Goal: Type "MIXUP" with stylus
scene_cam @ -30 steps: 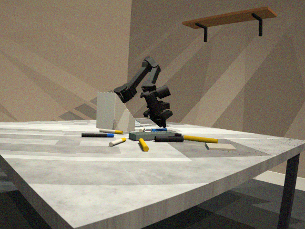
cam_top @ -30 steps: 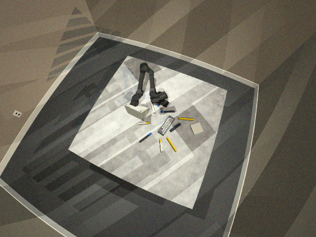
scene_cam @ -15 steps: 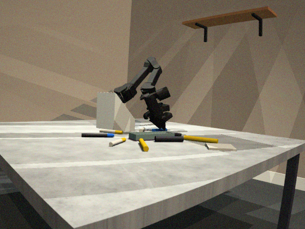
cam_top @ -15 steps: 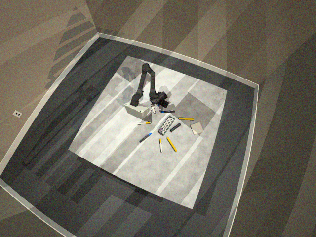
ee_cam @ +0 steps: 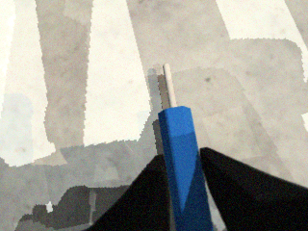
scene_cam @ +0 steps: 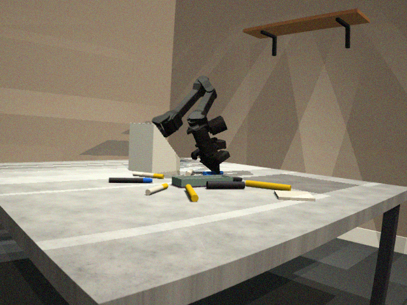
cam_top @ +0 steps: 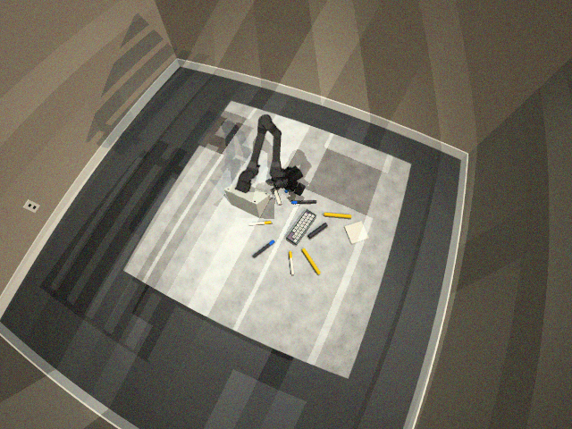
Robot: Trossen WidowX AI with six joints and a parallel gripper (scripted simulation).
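The stylus (ee_cam: pixel 179 126) (scene_cam: pixel 206 173) has a blue faceted body and a thin pale tip, which points away from the fingers in the wrist view. It lies low at the desk surface; I cannot tell whether it touches the desk. My gripper (ee_cam: pixel 182 159) (scene_cam: pixel 215 171) is shut on the stylus, with one black finger against each side of its blue body. The keyboard (cam_top: pixel 301 227) (scene_cam: pixel 189 181), with pale keys in a dark greenish case, lies flat on the desk, apart from the gripper and nearer to the exterior view. Its key letters are too small to read.
Around the keyboard lie a black pen with a blue end (cam_top: pixel 306 201), yellow sticks (cam_top: pixel 337 215) (cam_top: pixel 310 261), a dark cylinder (cam_top: pixel 317 230) and another blue-ended pen (cam_top: pixel 263 249). A pale square pad (cam_top: pixel 356 231) (scene_cam: pixel 294 196) lies farther out. A pale marker (cam_top: pixel 277 197) lies near the gripper.
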